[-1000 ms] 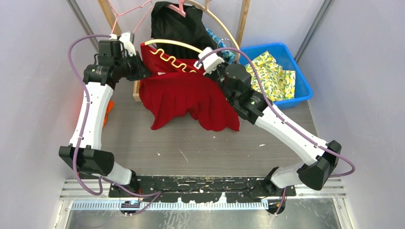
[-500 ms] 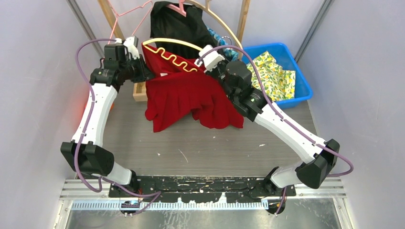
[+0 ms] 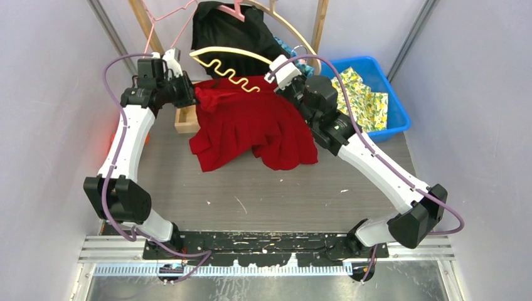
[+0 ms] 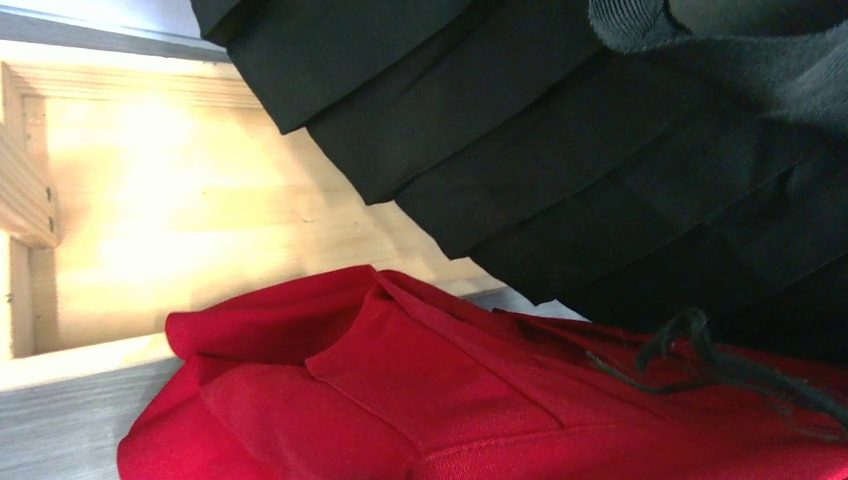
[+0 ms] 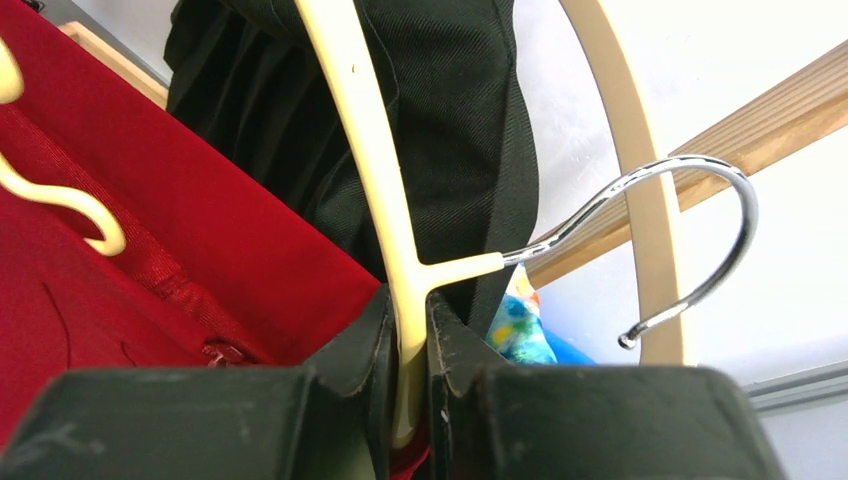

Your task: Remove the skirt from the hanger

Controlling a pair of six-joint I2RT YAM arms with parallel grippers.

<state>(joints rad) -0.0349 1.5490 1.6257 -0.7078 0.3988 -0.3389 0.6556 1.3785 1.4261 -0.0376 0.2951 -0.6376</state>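
The red skirt (image 3: 251, 122) hangs bunched over the table, its waistband (image 4: 420, 390) filling the bottom of the left wrist view. My left gripper (image 3: 192, 94) is shut on the skirt's left waist edge; its fingers do not show in its own view. The cream hanger (image 3: 229, 58) with a wavy lower bar hangs just above the skirt's waist, its left end free of the cloth. My right gripper (image 5: 408, 312) is shut on the hanger (image 5: 350, 120) just below its metal hook (image 5: 690, 230). The skirt (image 5: 90, 300) hangs under the wavy bar.
A black garment (image 3: 232, 31) hangs on the wooden rack (image 3: 186, 119) right behind the skirt, beside a pink hanger (image 3: 164, 15). A blue bin (image 3: 394, 122) holding yellow floral cloth (image 3: 359, 94) stands at the back right. Grey walls close in on both sides.
The skirt's left waist has slid down off the hanger's left end with my left gripper. My right gripper has shifted the hanger only slightly.
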